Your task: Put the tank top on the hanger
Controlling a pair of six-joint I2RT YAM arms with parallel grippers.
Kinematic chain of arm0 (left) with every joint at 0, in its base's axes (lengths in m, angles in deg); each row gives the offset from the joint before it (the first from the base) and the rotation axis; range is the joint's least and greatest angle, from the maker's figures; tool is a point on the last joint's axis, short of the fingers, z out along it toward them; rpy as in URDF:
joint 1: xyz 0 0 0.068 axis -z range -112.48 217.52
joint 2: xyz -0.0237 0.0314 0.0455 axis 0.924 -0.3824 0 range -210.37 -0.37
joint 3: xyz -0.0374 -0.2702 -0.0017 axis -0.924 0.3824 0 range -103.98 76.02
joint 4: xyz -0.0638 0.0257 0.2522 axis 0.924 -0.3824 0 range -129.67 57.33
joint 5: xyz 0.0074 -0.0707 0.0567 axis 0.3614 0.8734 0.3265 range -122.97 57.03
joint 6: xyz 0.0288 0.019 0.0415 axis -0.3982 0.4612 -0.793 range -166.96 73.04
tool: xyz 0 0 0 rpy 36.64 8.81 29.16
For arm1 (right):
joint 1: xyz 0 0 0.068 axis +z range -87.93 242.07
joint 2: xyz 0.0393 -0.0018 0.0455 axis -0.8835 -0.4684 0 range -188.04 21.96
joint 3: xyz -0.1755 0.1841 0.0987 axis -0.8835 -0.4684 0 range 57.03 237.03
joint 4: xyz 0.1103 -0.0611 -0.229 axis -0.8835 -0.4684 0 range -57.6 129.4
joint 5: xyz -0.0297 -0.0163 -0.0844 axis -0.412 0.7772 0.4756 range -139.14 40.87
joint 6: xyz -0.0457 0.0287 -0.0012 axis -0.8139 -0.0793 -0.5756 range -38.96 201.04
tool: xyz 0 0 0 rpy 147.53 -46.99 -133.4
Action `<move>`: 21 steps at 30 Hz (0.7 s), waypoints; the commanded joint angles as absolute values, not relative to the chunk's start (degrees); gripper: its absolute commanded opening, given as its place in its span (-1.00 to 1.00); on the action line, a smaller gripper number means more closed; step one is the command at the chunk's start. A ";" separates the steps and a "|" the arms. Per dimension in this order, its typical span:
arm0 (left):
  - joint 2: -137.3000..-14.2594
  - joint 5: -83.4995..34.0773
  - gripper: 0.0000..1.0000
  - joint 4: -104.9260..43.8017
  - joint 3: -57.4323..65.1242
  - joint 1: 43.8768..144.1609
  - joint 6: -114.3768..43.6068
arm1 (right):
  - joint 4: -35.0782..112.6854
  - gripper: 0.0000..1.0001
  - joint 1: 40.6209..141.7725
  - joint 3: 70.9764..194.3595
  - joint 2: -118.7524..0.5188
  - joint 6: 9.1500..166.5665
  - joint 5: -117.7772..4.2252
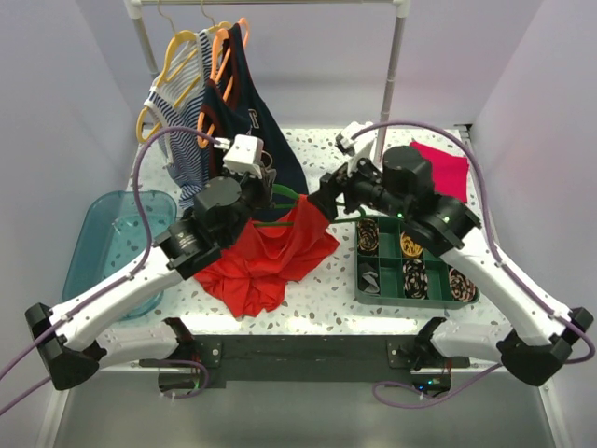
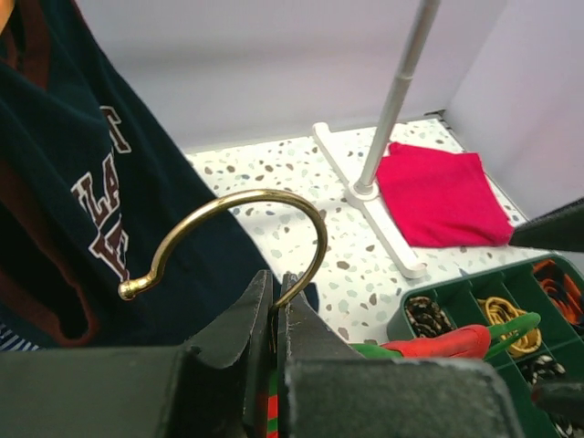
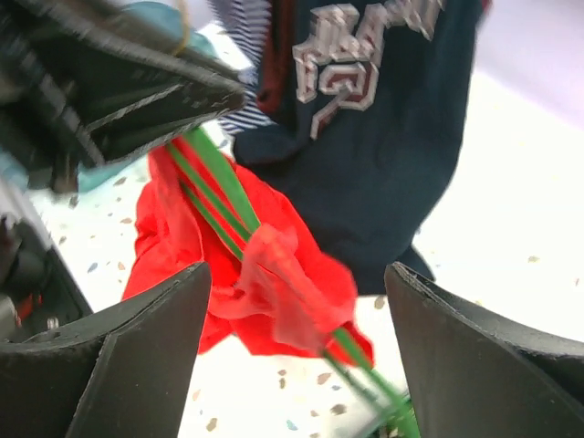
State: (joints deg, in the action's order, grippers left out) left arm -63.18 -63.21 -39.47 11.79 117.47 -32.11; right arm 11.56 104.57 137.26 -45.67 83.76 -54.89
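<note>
Crumpled red tank top drapes hanger, left jaws clamping it, right jaws open.

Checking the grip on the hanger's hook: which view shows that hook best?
Left wrist view: the hook arcs whole and sharp above the shut left gripper. In the top external view it shows only small, beside the left gripper; green bars of the hanger show too. The right wrist view shows those bars, blurred, amid the tank top.

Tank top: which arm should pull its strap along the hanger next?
Right, likely: the right end effector, open, flanks the tank top strap; the left end effector is shut on the hanger hook.
</note>
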 commanded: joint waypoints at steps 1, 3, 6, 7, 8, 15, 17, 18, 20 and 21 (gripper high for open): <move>-59.79 -56.01 -1.00 -42.76 6.33 117.53 -35.36 | 9.61 0.60 101.28 139.03 -45.62 71.74 -69.77; -59.70 -54.34 -1.00 -44.08 4.13 117.44 -36.59 | 5.76 0.55 100.22 141.84 -47.64 70.42 -76.17; -59.52 -53.28 -1.00 -46.20 1.40 117.44 -37.64 | 3.64 0.50 99.16 144.04 -51.15 69.53 -83.64; -59.70 -52.93 -1.00 -46.90 0.79 117.44 -38.00 | 3.63 0.50 99.25 144.31 -52.29 69.88 -84.63; -59.70 -52.66 -1.00 -47.17 0.08 117.44 -38.17 | 3.63 0.49 99.16 144.66 -52.74 70.23 -85.25; -60.58 -50.46 -1.00 -47.08 -1.85 117.44 -39.58 | 5.29 0.02 99.25 143.08 -53.10 73.56 -86.67; -61.19 -50.11 -1.00 -46.82 -2.55 117.44 -39.67 | 6.17 -0.23 99.25 141.68 -51.87 74.62 -84.65; -61.37 -49.85 -1.00 -46.56 -2.73 117.44 -39.67 | 6.26 -0.44 99.25 141.32 -51.43 75.15 -84.21; -62.16 -49.15 -1.00 -46.29 -3.78 117.53 -39.58 | 7.05 -0.77 99.25 139.93 -50.20 76.21 -82.81; -62.51 -48.97 -1.00 -46.29 -4.22 117.44 -39.41 | 7.93 -1.00 99.25 139.39 -48.72 77.08 -82.62</move>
